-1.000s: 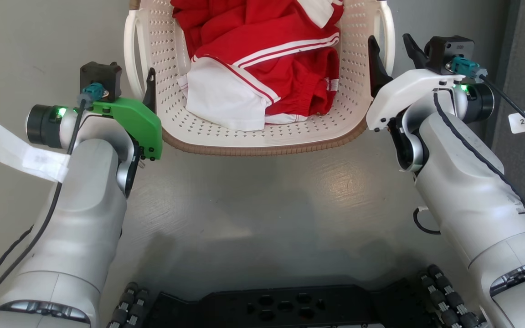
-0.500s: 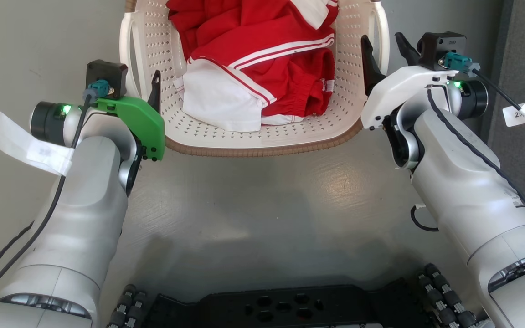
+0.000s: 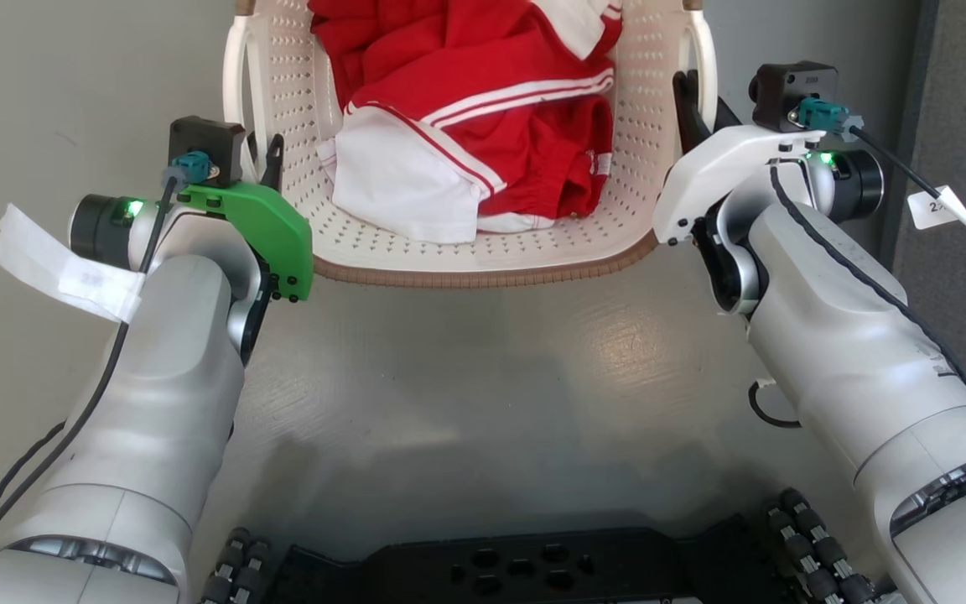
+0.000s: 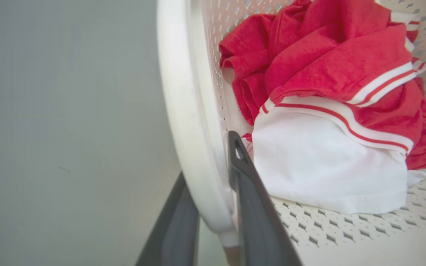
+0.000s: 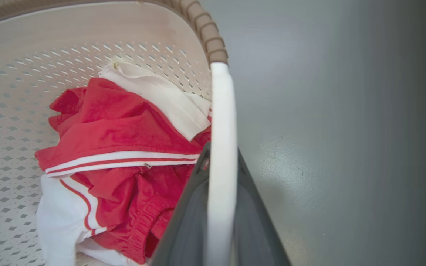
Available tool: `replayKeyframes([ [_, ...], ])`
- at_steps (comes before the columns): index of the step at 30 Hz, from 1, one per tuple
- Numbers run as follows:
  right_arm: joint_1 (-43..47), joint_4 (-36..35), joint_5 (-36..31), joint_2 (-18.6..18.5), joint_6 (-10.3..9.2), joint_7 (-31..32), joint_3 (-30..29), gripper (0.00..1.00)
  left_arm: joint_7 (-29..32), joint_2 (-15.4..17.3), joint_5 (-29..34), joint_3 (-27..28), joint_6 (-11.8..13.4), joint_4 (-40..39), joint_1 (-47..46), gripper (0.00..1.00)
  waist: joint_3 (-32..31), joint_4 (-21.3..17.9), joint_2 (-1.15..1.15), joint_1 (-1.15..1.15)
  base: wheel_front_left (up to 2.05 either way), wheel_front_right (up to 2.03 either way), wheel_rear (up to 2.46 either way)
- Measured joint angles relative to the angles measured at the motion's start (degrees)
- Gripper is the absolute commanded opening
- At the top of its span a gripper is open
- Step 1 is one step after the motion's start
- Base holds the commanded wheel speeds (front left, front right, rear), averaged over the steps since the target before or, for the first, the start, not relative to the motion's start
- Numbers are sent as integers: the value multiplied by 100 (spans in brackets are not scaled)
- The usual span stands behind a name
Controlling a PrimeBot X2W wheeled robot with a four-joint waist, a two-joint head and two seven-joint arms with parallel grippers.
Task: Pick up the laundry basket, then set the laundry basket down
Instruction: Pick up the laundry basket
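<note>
Overhead + wrist cams nr basket (image 3: 483, 273)

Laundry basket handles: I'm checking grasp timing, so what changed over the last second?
The right gripper, wide open before, closed onto the right handle; the left gripper edged inward, clamping the left handle. The laundry basket and red-and-white clothes stayed put.

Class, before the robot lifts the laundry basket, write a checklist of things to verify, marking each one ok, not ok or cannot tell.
1. The left gripper straddles the left handle, one finger inside the laundry basket, one outside: ok.
2. The right gripper has the right handle between its fingers: ok.
3. Grip firm enough to lift: cannot tell.
4. The clothes lie inside the walls, as far as shown: ok.
5. Basket sitting level on the floor: cannot tell.
</note>
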Motion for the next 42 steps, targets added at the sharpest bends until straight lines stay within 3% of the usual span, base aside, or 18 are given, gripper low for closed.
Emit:
replayKeyframes([
  [23, 164, 465, 450, 68, -1, 156, 471, 0, -5, -41, -398, -350, 18, 374, 255, 0, -839, -69, 0, 0, 0, 0, 0],
  [42, 1413, 656, 1077, 141, 84, 687, 1058, 0, 358, -89, -993, -714, -52, 602, 1527, 0, -2204, -74, 0, 0, 0, 0, 0],
])
